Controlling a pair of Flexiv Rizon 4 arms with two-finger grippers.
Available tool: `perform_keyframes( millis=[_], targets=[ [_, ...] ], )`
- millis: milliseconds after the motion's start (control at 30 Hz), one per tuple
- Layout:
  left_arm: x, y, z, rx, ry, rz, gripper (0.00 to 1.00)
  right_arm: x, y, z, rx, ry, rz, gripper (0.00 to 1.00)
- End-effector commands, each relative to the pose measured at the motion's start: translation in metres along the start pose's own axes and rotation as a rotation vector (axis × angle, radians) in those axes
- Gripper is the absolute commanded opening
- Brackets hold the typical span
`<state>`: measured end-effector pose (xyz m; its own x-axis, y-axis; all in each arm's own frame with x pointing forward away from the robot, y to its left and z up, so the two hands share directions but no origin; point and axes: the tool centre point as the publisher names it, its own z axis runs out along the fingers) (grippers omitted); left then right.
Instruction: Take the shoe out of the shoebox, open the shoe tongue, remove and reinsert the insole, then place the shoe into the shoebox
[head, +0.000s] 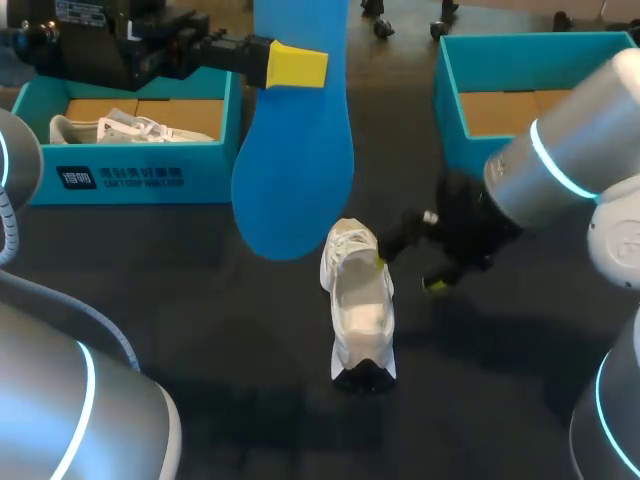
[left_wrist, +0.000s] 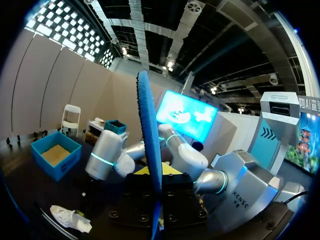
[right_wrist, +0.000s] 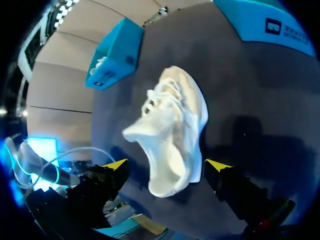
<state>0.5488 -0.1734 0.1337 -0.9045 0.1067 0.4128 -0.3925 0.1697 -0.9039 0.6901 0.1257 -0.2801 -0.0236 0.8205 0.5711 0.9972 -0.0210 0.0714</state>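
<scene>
My left gripper (head: 297, 65) is shut on the blue insole (head: 295, 150) and holds it high above the table, its toe end hanging down. In the left wrist view the insole (left_wrist: 150, 140) stands edge-on between the fingers. The white shoe (head: 358, 300) rests on the dark table near the middle, its tongue pulled up. My right gripper (head: 407, 273) is open at the shoe's right side. In the right wrist view the shoe (right_wrist: 175, 135) lies ahead of the right gripper (right_wrist: 166, 166), its open end between the spread yellow tips, with neither tip touching it.
A teal shoebox (head: 130, 170) at the back left holds another white shoe (head: 125, 128). A second teal shoebox (head: 455, 110) at the back right shows only its cardboard floor. Bare dark table lies in front of the shoe.
</scene>
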Motion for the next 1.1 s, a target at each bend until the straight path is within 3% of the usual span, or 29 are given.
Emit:
perform_keyframes(
  millis=[33,167,300,367,600,767,867,1100],
  targets=[
    [0.0,-0.001,0.001,-0.003,0.0,0.0,0.0,0.001,0.006,-0.032,-0.065,0.198,-0.038,1.0],
    [0.0,-0.001,0.001,-0.003,0.0,0.0,0.0,0.011,0.018,-0.066,-0.089,0.277,-0.047,1.0],
    [0.0,-0.001,0.001,-0.003,0.0,0.0,0.0,0.016,0.026,-0.085,-0.109,0.365,-0.054,1.0],
    [0.0,-0.001,0.001,-0.003,0.0,0.0,0.0,0.015,0.031,-0.091,-0.125,0.447,-0.048,1.0],
    [0.0,-0.001,0.001,-0.003,0.0,0.0,0.0,0.015,0.031,-0.091,-0.125,0.447,-0.048,1.0],
    [-0.018,-0.005,-0.002,0.094,-0.041,0.286,0.0,0.015,0.031,-0.091,-0.125,0.447,-0.048,1.0],
    [-0.03,-0.005,-0.005,0.123,-0.081,0.512,0.0,0.019,0.039,-0.1,-0.096,0.516,-0.003,1.0],
    [-0.053,-0.002,-0.013,0.172,-0.003,0.88,0.0,0.033,0.052,-0.128,-0.046,0.644,0.043,1.0]
  ],
)
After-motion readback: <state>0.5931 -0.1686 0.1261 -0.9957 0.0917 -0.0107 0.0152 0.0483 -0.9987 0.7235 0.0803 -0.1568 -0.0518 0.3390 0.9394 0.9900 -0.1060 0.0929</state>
